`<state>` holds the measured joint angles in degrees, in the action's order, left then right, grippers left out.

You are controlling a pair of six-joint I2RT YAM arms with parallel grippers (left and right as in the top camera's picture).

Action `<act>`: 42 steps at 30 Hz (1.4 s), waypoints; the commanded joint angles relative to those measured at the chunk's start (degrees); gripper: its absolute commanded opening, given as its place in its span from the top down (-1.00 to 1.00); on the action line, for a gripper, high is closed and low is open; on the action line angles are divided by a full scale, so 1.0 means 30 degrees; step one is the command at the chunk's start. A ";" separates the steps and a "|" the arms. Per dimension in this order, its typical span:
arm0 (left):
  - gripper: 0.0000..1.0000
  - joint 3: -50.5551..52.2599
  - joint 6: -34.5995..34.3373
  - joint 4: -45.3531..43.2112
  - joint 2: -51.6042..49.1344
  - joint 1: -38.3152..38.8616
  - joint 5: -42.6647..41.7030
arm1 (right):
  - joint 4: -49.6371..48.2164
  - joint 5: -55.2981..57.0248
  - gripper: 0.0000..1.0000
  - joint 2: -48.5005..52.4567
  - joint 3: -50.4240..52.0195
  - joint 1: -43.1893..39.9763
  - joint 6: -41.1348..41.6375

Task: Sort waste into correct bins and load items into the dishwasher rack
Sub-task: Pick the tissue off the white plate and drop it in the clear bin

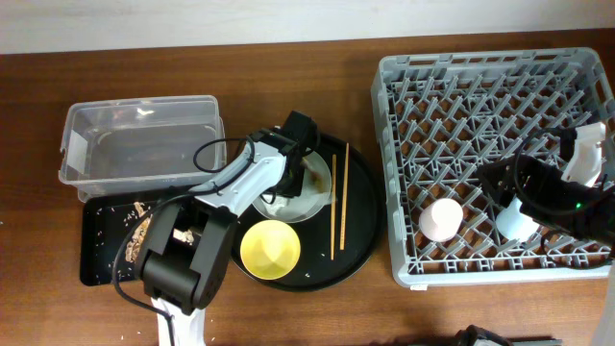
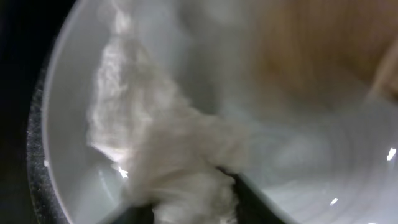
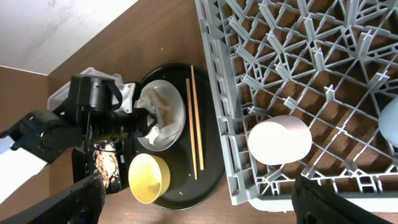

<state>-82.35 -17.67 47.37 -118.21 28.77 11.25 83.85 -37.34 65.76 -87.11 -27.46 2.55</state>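
My left gripper (image 1: 291,180) is down in the pale grey-white plate (image 1: 309,199) on the round black tray. In the left wrist view its jaws (image 2: 196,208) are closing on the crumpled white tissue (image 2: 168,143), which lies on the plate (image 2: 311,162). A gold-brown piece (image 2: 311,50) lies in the plate beyond it. The yellow bowl (image 1: 270,248) and two chopsticks (image 1: 336,202) are on the same tray. The pink cup (image 1: 441,219) and blue cup (image 1: 514,222) are in the dishwasher rack (image 1: 404,125). My right gripper (image 3: 205,205) is open and empty above the rack.
The clear tub (image 1: 139,144) stands at the back left. The shallow black tray (image 1: 96,245) in front of it holds tan food scraps. The round black tray (image 1: 360,231) lies between the bins and the rack. The left arm's base (image 1: 183,255) stands at the front.
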 commanded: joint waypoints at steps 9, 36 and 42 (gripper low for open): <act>1.00 -0.6805 -0.0313 0.6382 0.2688 -0.1355 0.1887 | 0.0058 0.0612 -0.93 0.0000 -0.0146 -0.0087 -0.0146; -0.39 -0.7038 1.6123 0.5078 -0.0947 0.3963 -0.6513 | 0.0131 0.0678 -0.93 0.0000 -0.0146 -0.0087 -0.0138; -0.41 -0.6907 1.6269 0.4554 -0.2681 0.5071 -0.4648 | 0.0131 0.0670 -0.93 0.0000 -0.0146 -0.0087 -0.0138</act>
<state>-103.37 29.02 61.60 -122.17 44.16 -5.32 84.05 -35.83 65.76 -87.11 -27.46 2.57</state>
